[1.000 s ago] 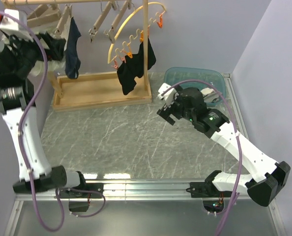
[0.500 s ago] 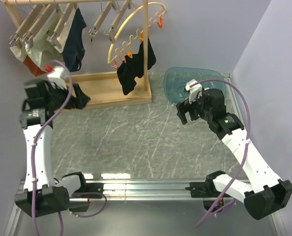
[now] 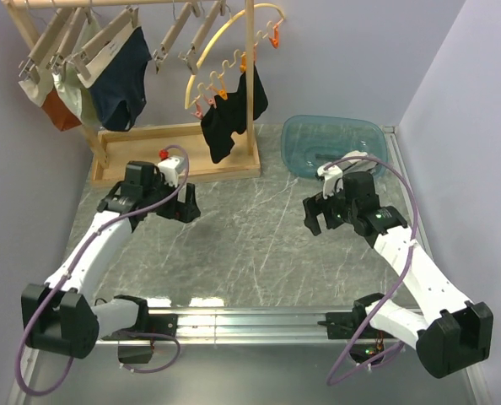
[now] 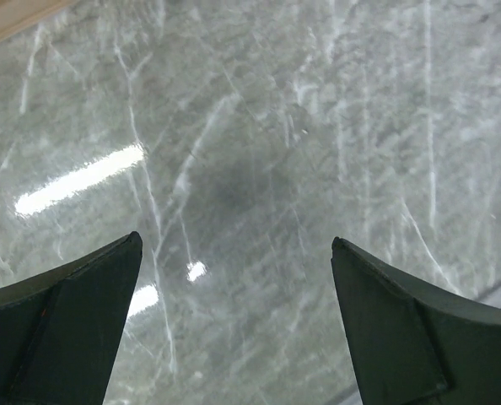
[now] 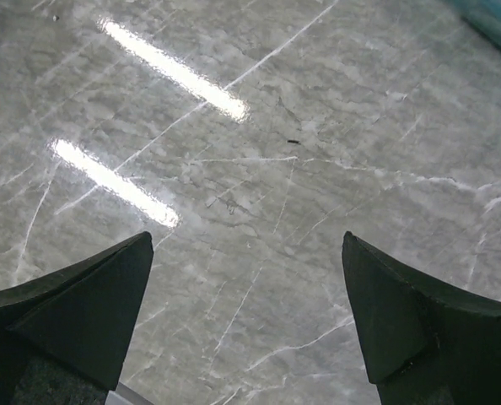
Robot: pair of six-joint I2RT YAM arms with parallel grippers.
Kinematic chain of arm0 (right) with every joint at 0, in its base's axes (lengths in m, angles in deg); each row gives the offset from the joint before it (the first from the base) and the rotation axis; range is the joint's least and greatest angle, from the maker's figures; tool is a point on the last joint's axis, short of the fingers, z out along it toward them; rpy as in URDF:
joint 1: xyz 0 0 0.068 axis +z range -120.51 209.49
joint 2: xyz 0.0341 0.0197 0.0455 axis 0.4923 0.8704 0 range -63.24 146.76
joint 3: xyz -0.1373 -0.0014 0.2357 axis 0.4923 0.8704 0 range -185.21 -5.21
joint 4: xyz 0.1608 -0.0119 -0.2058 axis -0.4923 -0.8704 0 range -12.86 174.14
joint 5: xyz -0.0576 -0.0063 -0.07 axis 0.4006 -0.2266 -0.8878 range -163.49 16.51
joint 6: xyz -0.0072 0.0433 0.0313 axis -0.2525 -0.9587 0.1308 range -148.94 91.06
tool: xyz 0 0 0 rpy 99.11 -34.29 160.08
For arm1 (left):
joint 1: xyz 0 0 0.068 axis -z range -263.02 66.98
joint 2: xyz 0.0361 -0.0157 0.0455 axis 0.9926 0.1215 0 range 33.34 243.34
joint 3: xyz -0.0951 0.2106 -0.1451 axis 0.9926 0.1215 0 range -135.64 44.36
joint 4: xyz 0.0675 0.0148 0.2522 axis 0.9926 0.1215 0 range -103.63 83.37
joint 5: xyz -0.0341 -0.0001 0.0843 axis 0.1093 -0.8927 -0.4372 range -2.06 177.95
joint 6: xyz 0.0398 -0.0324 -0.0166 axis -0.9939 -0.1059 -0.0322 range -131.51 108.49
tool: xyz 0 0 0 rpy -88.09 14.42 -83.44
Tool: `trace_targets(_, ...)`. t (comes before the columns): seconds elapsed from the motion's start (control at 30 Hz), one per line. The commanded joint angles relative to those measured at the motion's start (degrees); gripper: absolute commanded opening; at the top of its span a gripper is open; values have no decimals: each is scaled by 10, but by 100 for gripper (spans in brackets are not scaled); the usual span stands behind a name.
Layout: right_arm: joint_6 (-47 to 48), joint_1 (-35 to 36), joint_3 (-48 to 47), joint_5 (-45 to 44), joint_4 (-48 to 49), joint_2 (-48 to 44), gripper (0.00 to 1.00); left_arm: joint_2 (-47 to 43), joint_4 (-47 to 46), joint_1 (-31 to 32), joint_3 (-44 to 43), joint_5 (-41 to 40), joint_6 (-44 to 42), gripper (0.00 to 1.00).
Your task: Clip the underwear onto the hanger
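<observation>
The marble table (image 3: 250, 245) lies bare under both arms, and the wooden rack (image 3: 179, 156) stands at its far left edge. Both arms sit low over the stone, the left one close to the rack. The left gripper (image 3: 183, 204) has its jaws spread wide with nothing between them. The right gripper (image 3: 314, 215) is the same, and both wrist views show only marble between the fingers.

The underwear (image 3: 120, 84) hangs on the rack. Its tan waistband runs along the hanger (image 3: 107, 34), so the clipping looks done. From this far off I cannot tell whether both end clips truly bite the cloth.

The briefs are light, soft and limp, so they would sag and fold wherever they are pinched. The firmer waistband, near a corner, is the best place to take hold of them.
</observation>
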Motion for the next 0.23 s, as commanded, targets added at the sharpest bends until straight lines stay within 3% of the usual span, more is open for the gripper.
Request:
trace_targets(0.0, -6, -4, 7, 9, 13, -17, 100, 13, -66, 19, -2, -51, 21, 99)
trace_targets(0.2, -9, -4, 5, 17, 14, -29, 100, 23, -73, 38, -19, -78, 35, 99)
